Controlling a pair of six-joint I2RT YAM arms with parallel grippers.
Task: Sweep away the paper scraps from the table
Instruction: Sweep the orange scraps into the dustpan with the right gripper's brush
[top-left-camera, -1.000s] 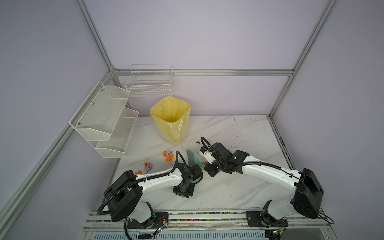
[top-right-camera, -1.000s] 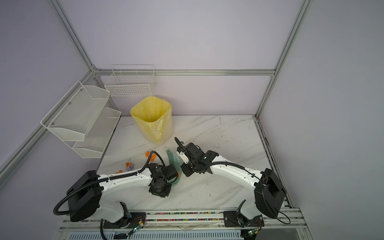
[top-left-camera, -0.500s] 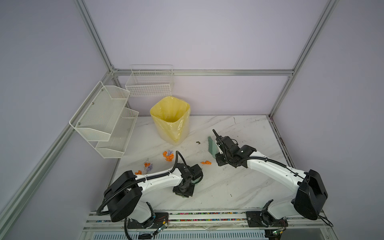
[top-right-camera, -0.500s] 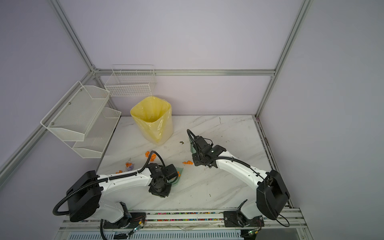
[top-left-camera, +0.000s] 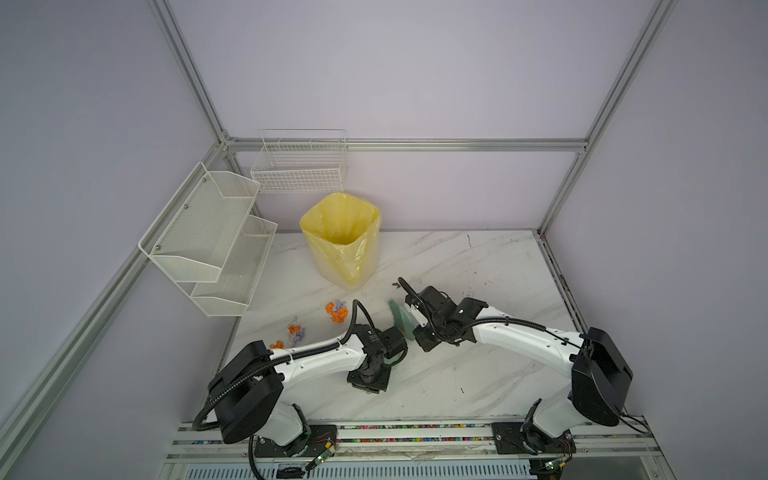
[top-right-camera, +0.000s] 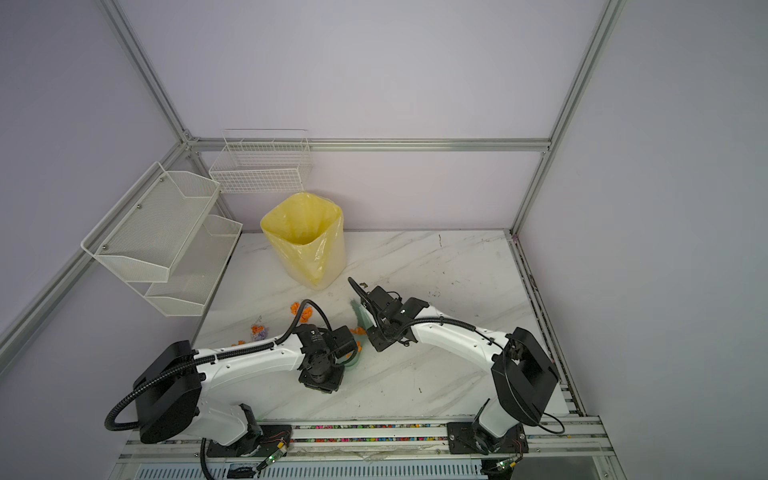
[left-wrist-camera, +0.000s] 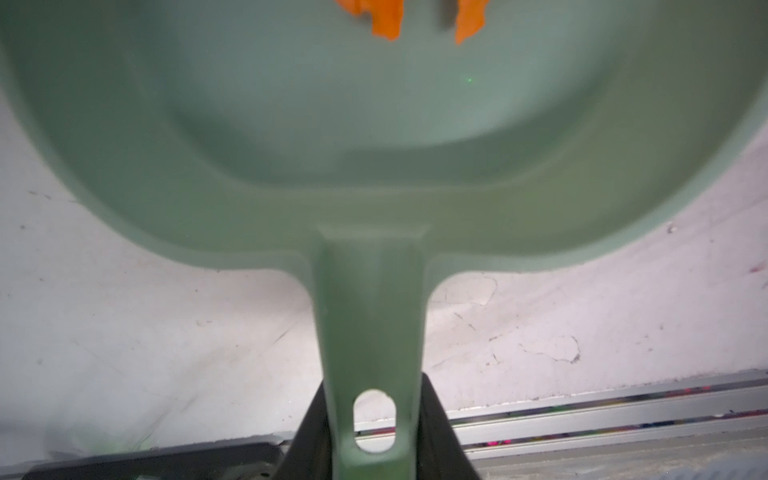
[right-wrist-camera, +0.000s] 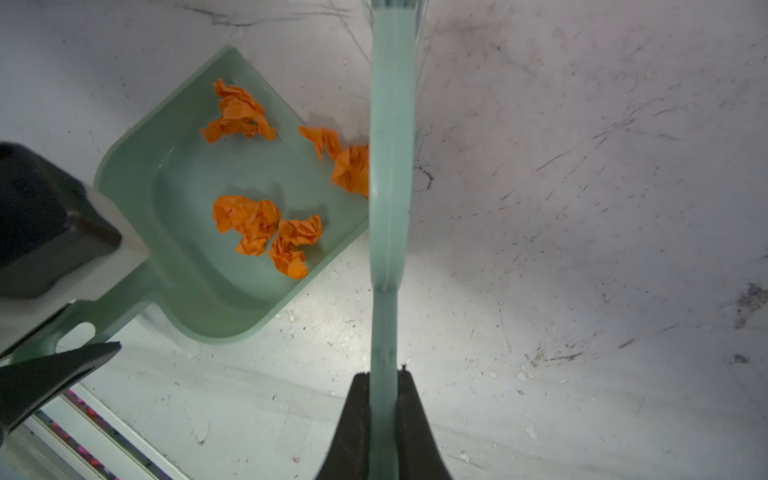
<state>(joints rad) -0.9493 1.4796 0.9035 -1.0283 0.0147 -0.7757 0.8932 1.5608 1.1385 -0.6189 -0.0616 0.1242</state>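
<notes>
Got the left pincer (left-wrist-camera: 374, 419) clamped on the handle of a pale green plastic dustpan (right-wrist-camera: 195, 257), laid flat on the white marble-look desk (top-left-camera: 478, 266) for catching. Same with the right pincer (right-wrist-camera: 384, 399), squeezed shut around a matching green brush (right-wrist-camera: 390, 145), moving at the pan's lip for nudging wads in. Counting several crumpled orange paper scraps (right-wrist-camera: 249, 224) in the pan, plus orange and lilac ones loose near the yellow-lined bin (top-left-camera: 340, 241).

Scuffed white marble bench (top-left-camera: 478, 266): yellow-bagged bin (top-left-camera: 345, 257) at the back, orange and lilac paper scraps (top-left-camera: 336, 312) scattered on the left, green dustpan (right-wrist-camera: 199, 257) flat on it holding orange wads.
</notes>
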